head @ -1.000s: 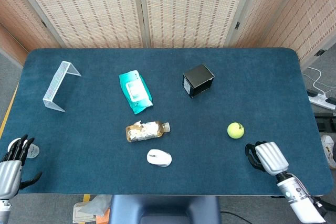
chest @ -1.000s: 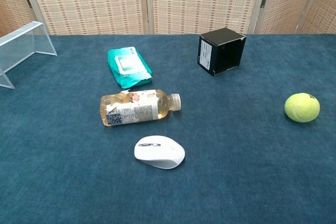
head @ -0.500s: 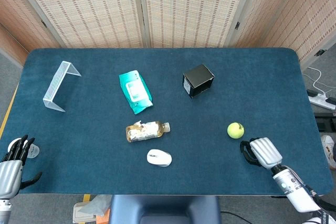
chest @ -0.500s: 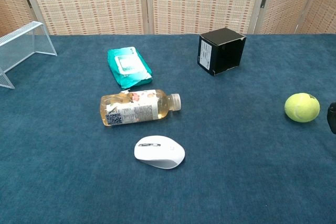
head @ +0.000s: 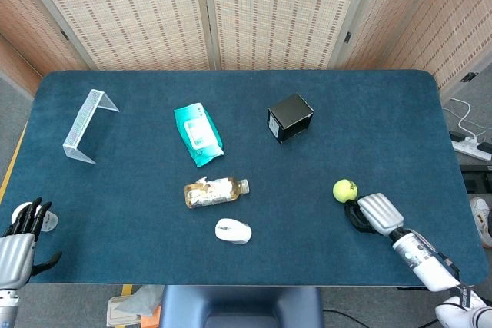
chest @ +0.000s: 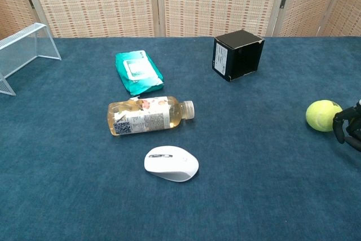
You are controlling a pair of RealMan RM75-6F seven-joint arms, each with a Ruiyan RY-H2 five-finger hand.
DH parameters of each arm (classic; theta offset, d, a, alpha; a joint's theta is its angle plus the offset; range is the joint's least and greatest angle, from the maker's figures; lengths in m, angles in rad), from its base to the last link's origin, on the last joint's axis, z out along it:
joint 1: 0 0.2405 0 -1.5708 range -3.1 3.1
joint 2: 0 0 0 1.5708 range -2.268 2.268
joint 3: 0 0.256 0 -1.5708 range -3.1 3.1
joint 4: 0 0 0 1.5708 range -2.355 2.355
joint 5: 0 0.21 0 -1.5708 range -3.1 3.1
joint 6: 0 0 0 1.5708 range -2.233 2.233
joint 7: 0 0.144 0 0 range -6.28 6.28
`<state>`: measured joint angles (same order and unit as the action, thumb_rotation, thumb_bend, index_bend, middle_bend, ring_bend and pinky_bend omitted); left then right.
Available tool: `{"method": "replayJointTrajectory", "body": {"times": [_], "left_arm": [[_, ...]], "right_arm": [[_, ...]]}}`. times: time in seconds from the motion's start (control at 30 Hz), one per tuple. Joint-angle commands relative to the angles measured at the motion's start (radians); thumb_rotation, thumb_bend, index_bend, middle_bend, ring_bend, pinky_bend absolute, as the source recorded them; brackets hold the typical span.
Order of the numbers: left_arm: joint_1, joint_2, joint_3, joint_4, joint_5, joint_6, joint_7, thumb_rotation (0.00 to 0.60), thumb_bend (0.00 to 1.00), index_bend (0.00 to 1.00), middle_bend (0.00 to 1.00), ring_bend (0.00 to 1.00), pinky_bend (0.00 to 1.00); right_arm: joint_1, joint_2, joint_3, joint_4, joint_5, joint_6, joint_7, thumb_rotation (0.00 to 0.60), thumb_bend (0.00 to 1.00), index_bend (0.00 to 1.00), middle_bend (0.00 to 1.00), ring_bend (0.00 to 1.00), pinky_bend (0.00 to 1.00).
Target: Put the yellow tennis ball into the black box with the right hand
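Note:
The yellow tennis ball lies on the blue table, right of centre and near the front. My right hand hovers just in front of and to the right of it, fingers curled downward and spread, almost touching the ball, holding nothing. The black box stands further back near the table's middle, its open side facing toward me and to the right. My left hand hovers over the table's front left corner, fingers apart and empty.
A lying drink bottle, a white computer mouse and a teal wipes pack sit left of the ball. A clear wire rack stands at the far left. A folding screen backs the table.
My right hand has moved down and left, from a short way to the front right of the ball to right beside it. It now shows at the chest view's right edge.

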<state>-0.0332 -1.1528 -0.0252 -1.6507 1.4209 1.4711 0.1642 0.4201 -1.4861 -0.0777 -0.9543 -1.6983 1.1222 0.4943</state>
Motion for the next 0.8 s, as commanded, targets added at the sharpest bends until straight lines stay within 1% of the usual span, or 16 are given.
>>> {"method": "replayJointTrajectory", "body": {"times": [0.03,0.37,0.8], "left_arm": [[-0.001,-0.001,-0.001,-0.001,-0.003,-0.002,0.004,0.600,0.25,0.00,0.00,0.00,0.27],[-0.007,0.000,0.000,-0.004,-0.012,-0.016,0.012,0.600,0.24,0.00,0.00,0.00,0.27],[-0.009,0.001,0.001,-0.004,-0.014,-0.021,0.010,0.600,0.24,0.00,0.00,0.00,0.27]], "right_arm": [[0.017,-0.013,-0.004,0.021,-0.007,-0.003,0.025,0.600,0.63,0.82,0.83,0.55,0.60],[0.063,-0.051,-0.005,0.070,-0.014,0.001,0.066,0.600,0.63,0.82,0.82,0.55,0.60],[0.101,-0.097,0.008,0.119,0.008,-0.007,0.095,0.600,0.63,0.82,0.82,0.54,0.60]]}}
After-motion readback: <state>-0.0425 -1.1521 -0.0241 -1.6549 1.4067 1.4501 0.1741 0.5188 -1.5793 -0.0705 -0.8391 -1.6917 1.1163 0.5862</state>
